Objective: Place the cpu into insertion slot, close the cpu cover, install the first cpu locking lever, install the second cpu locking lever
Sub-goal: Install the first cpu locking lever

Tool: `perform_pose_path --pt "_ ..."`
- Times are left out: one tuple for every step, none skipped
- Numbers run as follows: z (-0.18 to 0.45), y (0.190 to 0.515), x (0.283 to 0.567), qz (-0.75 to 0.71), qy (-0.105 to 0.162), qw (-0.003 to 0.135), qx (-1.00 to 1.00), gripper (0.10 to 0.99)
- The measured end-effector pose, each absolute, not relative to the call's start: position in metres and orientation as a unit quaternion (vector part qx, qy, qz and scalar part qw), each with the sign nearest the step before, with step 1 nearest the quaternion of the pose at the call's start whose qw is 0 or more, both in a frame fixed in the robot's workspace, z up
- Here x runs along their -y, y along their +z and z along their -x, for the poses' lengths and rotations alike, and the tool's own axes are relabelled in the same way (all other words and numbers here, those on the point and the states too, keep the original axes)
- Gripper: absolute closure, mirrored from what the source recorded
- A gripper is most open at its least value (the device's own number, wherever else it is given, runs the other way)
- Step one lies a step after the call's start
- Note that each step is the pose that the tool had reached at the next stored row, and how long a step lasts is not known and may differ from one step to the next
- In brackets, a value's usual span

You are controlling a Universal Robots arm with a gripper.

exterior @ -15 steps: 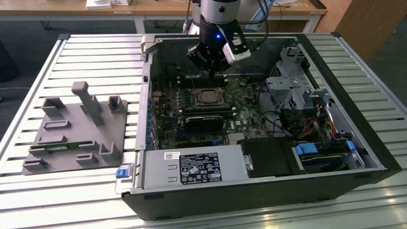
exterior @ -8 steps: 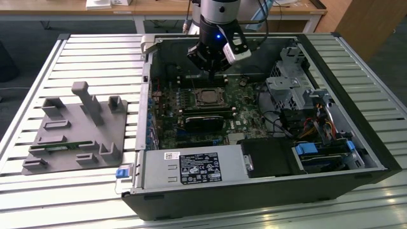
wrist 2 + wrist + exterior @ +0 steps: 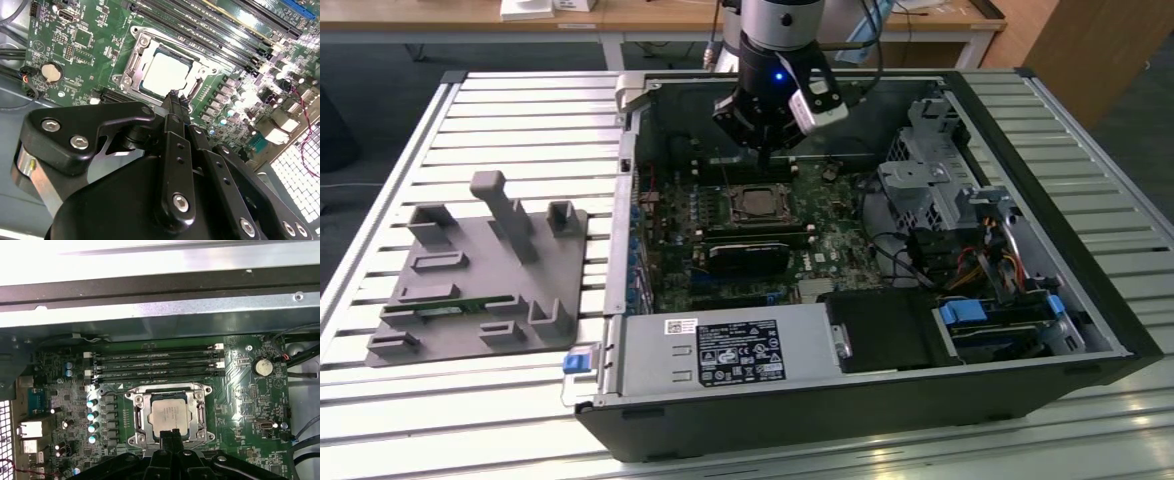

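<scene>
A slatted pale metal worktop spread under bright, even light. Behind it stood wooden desks on white legs, a dark floor beneath, and a wooden panel toward the exterior view's right.

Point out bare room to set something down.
Bare table slats between the grey fixture plate and the far edge, and slats at the exterior view's right of the computer case. Crowded: inside the case, gripper near the cpu.

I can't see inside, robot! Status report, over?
Black gripper shut, empty. Pale silver square cpu seated, right beside gripper. Thin silvery metal frame cover down around it. Nothing blocking.
</scene>
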State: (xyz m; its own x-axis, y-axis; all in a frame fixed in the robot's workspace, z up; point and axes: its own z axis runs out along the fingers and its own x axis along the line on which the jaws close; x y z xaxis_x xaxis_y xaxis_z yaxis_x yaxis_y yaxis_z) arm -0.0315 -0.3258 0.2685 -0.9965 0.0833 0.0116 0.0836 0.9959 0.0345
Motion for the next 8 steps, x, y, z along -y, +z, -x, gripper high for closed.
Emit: perform_pose_path --pt "0.0315 0.2685 0.3258 0.041 -0.017 0.005 0.999 0.98" --pt "0.0315 0.2685 0.3258 0.04 -0.017 0.005 0.999 0.98" --pt "0.0315 0.2685 0.3258 0.039 -0.017 0.005 0.999 0.98" --pt "0.0315 0.2685 0.3258 0.038 -0.017 0.005 0.999 0.98" --pt "0.0315 0.2685 0.3258 0.037 -0.017 0.005 0.999 0.98" --pt "0.0315 0.2685 0.3258 0.036 -0.017 0.005 0.999 0.98" --pt "0.0315 0.2685 0.3258 0.035 -0.017 0.005 0.999 0.98" --pt "0.0315 0.2685 0.3258 0.034 -0.017 0.005 0.999 0.98"
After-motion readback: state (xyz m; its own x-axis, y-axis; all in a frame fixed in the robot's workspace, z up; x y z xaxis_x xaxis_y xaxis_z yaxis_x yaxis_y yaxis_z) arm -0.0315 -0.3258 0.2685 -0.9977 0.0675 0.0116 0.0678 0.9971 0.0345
